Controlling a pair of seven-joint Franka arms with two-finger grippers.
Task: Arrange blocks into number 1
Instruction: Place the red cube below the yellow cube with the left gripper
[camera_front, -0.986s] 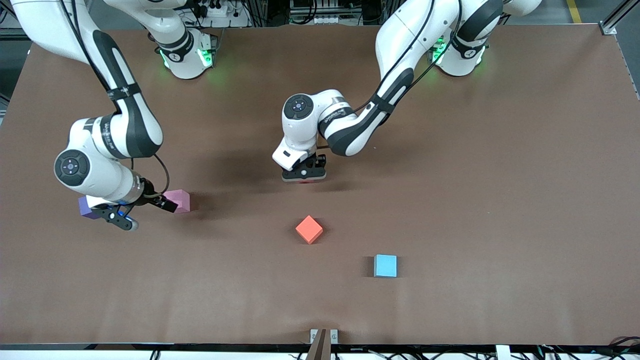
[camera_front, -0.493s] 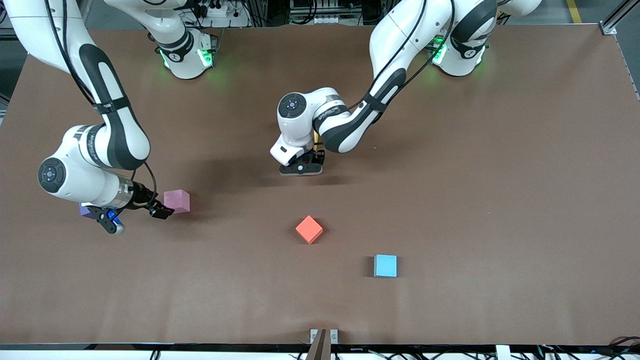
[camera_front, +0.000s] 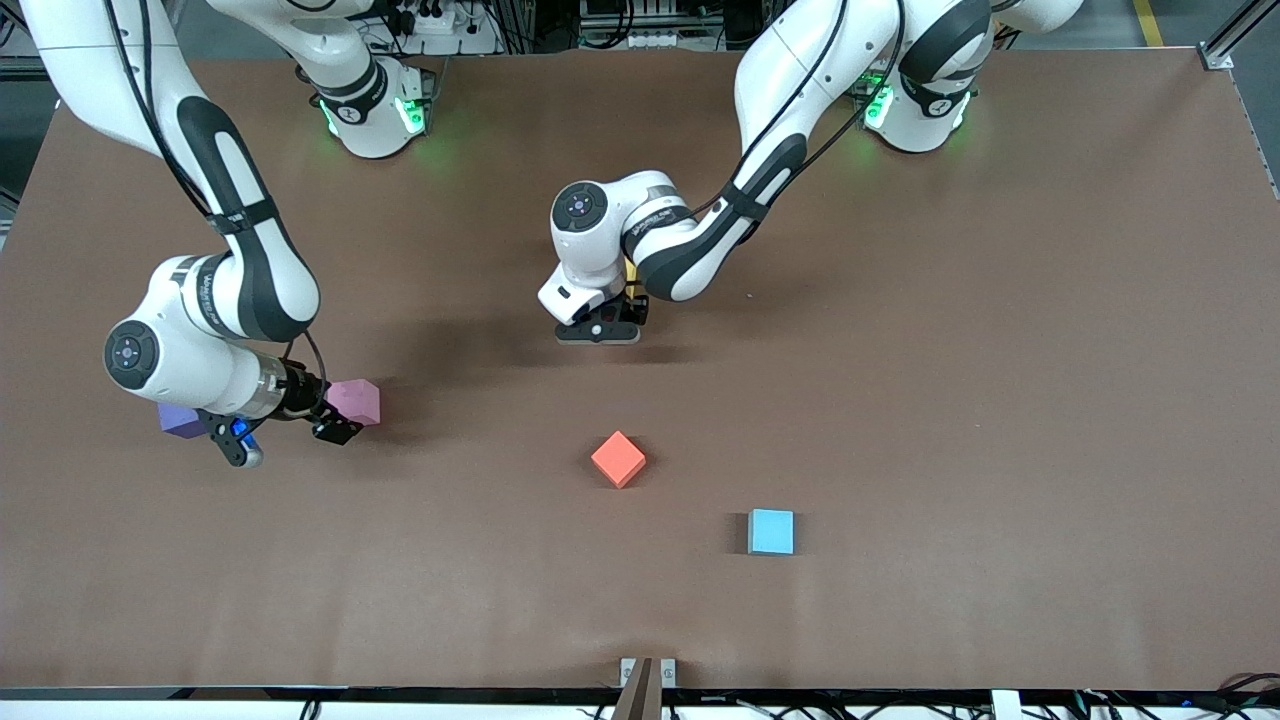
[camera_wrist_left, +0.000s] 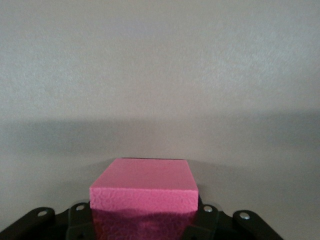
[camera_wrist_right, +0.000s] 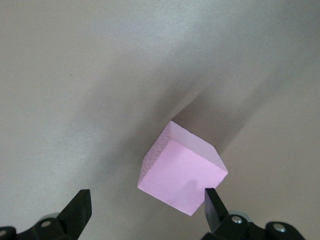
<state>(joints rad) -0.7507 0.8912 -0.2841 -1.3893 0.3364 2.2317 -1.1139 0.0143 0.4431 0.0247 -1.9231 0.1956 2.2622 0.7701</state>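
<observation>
Five matte, plain-coloured cubes of like size are showing. Starting at the right arm's end of the table, a purple block is lying partly hidden under the right arm's wrist. The right gripper is hanging low just beside it, its jaws spread wide with nothing between the pads. A pale pink block is resting on the table, turned corner-on, just off one fingertip and ahead of the gap, not gripped.

Over the middle of the table, the left gripper is pointing down and pinching a bright pink block, whose flat top and grainy side are showing in the left wrist view. The front view is hiding this block beneath the gripper, and whether it is touching the table cannot be told.

Nearer the front camera, an orange-red block is sitting turned like a diamond. A light blue block is lying square to the table edge, nearer still and toward the left arm's end. These two are standing apart from each other and well apart from both grippers.

Bare brown surface is stretching toward the left arm's end and along the edge nearest the camera. Green lights are glowing on both arm bases.
</observation>
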